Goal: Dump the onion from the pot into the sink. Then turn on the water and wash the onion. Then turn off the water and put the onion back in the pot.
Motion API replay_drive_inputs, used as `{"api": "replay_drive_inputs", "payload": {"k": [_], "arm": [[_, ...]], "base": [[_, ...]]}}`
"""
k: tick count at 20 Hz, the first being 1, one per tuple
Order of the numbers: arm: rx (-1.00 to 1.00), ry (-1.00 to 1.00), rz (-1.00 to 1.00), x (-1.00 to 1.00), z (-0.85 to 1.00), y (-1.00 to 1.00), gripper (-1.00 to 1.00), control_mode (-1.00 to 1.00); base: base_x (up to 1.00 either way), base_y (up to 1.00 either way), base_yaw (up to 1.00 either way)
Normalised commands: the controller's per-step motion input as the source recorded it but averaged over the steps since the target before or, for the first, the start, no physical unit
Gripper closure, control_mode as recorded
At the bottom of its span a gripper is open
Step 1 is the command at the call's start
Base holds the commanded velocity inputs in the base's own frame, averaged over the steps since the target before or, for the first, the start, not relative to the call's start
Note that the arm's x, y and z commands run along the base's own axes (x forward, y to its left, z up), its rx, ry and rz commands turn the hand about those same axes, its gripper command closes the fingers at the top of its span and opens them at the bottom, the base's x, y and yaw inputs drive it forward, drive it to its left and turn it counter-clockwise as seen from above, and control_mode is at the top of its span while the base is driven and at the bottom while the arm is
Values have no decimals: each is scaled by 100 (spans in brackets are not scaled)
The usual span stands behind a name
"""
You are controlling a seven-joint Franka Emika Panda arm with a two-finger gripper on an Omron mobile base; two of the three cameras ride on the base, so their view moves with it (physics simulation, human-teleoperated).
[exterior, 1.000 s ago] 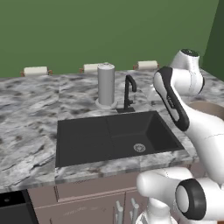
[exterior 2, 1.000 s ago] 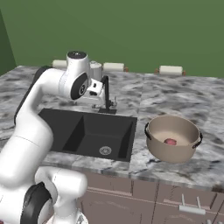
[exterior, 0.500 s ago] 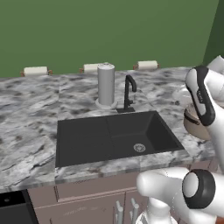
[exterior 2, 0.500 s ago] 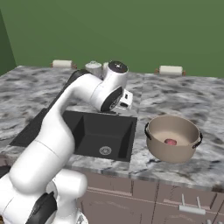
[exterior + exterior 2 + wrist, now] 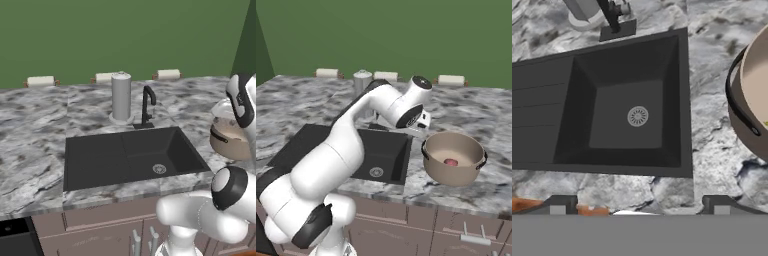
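My gripper point(image 5: 639, 210) hangs wide open and empty above the counter edge by the sink point(image 5: 577, 125). The pot point(image 5: 453, 157) sits just right of the basin, the onion point(image 5: 450, 162) resting inside it.

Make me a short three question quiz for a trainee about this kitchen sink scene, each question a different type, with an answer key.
1. True or false: the small reddish-pink onion lies in the matte black rectangular sink.
2. Multiple choice: the slim black curved faucet stands A) behind the sink, B) inside the wide tan-beige pot, C) on the floor.
3. Fill in: the gripper is ____ (open or shut).

Key: 1 false, the onion sits in the pot; 2 A; 3 open.
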Motion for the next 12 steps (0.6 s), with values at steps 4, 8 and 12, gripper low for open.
{"api": "replay_drive_inputs", "payload": {"k": [4,8,12], "arm": [[0,12,8,28,-41,-25,-100,-100],[0,10,4,29,-35,-15,-100,-100],[-3,3,2,27,-32,-14,-100,-100]], "base": [[0,0,0],[0,0,0],[0,0,0]]}}
